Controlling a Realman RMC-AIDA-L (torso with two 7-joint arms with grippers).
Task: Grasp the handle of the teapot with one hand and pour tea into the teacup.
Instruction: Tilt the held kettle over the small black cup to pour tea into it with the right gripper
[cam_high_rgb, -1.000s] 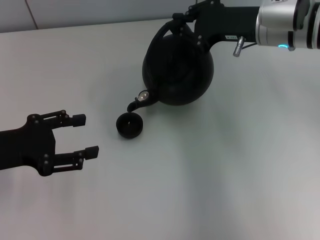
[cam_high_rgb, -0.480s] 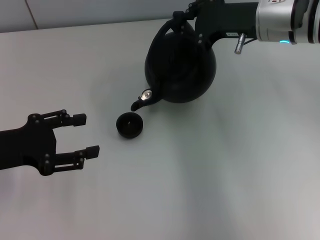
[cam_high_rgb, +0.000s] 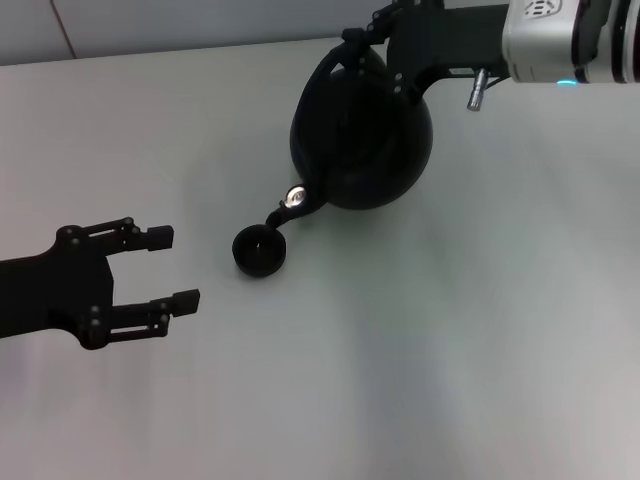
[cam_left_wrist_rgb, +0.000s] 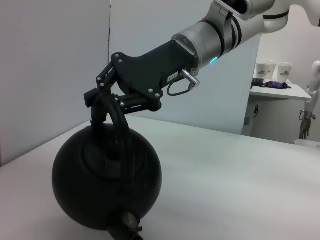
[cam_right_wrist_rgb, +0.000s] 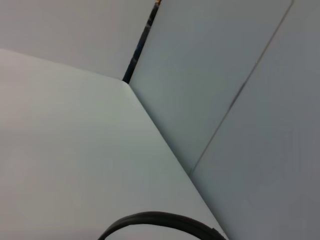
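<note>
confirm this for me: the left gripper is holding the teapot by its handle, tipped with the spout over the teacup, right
Not quite: it is the right gripper that holds the handle, as the head view shows. The left gripper sits open, apart from the teacup. The teapot is tipped, spout over the cup, as you said.

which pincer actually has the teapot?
The right pincer, clamped on the teapot handle. The left pincer hangs open and empty beside the teacup.

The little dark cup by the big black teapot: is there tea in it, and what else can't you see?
- Small dark teacup: contents too dark, head view.
- Glossy black teapot spout: tip cut off, left wrist view.
- Arched black handle: only a sliver, right wrist view.
</note>
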